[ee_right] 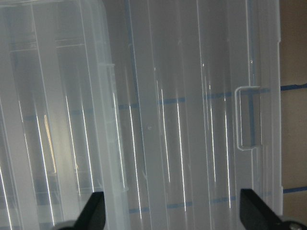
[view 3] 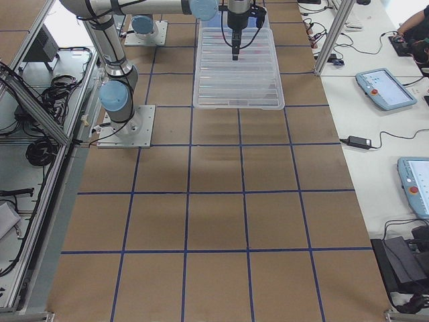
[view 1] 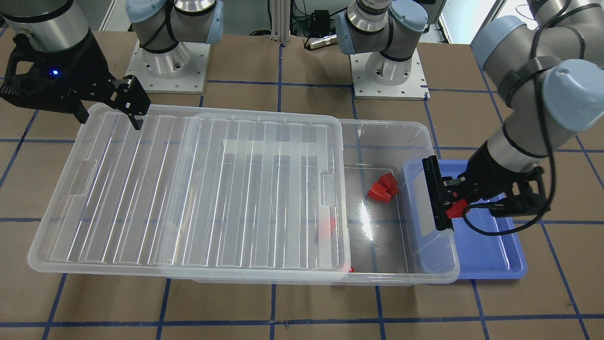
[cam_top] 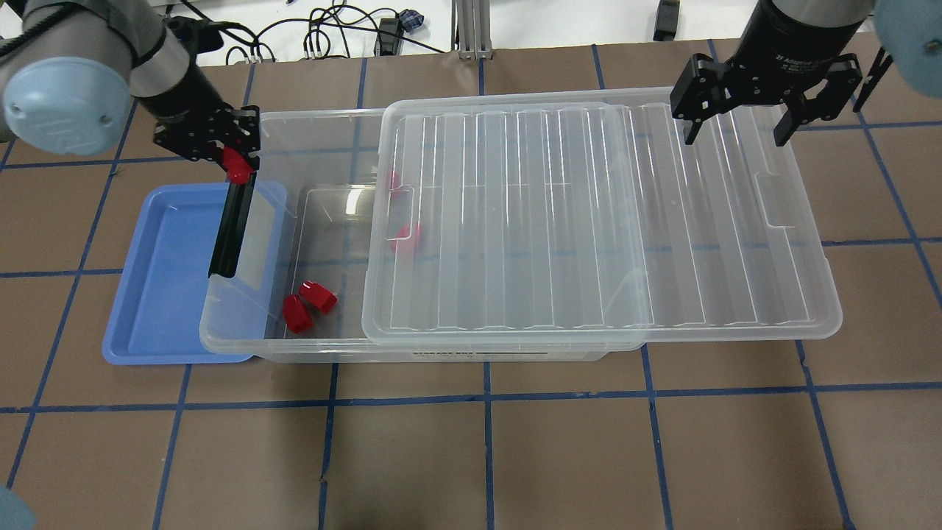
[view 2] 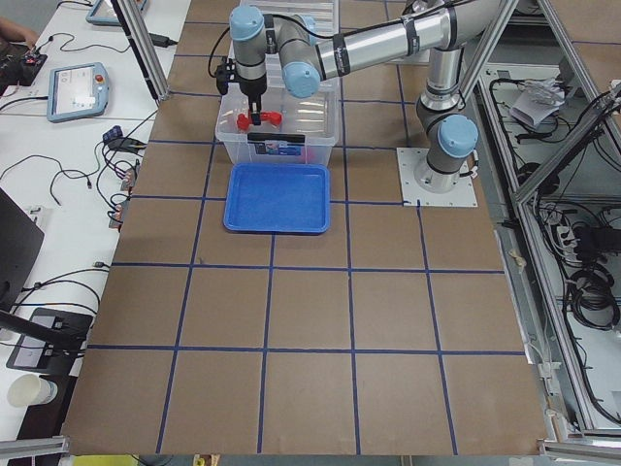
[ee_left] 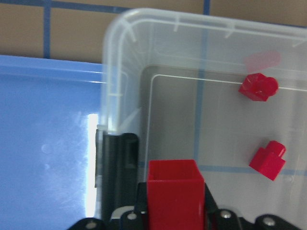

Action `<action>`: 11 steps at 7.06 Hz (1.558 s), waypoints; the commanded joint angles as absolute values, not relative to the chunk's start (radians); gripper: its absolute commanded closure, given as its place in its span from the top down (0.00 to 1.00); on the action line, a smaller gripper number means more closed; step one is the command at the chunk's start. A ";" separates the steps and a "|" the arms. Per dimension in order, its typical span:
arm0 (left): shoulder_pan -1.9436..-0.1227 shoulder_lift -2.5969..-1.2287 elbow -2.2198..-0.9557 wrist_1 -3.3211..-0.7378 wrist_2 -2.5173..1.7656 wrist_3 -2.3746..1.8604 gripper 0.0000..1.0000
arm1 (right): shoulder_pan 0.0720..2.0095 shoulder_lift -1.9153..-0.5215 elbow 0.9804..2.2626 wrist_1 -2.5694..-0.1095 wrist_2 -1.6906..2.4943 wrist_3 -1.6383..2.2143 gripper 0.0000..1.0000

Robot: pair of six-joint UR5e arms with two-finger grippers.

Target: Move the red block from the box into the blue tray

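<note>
Carrying the red block (cam_top: 237, 168) clear of the end wall of the box (view 1: 424, 130) and its black latch (cam_top: 229, 228) before lowering seems wise, releasing only low over the blue tray (cam_top: 158, 294) by the box's end. Small, glossy and bright red, it sits pinched in the closed left pincer (view 1: 460, 200) above that wall. Several like blocks (cam_top: 309, 305) lie inside the box. Over the lid (cam_top: 589, 221), offset rightward, the right pincer (cam_top: 737, 134) hangs open.

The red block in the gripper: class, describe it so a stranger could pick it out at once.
Find the big clear box, then its end beside the blue tray. Over that end, the left gripper pinches one red block; the others lie loose on the box floor.
</note>
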State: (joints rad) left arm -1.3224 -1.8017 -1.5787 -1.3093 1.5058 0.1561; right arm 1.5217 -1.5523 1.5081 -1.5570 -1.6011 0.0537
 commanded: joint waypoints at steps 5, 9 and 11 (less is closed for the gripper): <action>-1.060 -1.891 -1.876 -0.987 1.434 0.541 0.28 | 1.522 -1.549 1.509 -1.559 -1.600 0.055 1.00; -1.069 -1.879 -1.876 -0.985 1.531 0.529 0.99 | 1.522 -1.551 1.509 -1.557 -1.601 0.054 1.00; -1.104 -1.818 -1.846 -1.053 1.534 0.525 1.00 | 1.522 -1.549 1.509 -1.555 -1.601 0.054 1.00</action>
State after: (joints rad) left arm -1.0844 -1.8531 -1.8672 -1.0035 1.5294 0.5279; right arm 1.5217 -1.5500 1.5094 -1.5567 -1.6006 0.0538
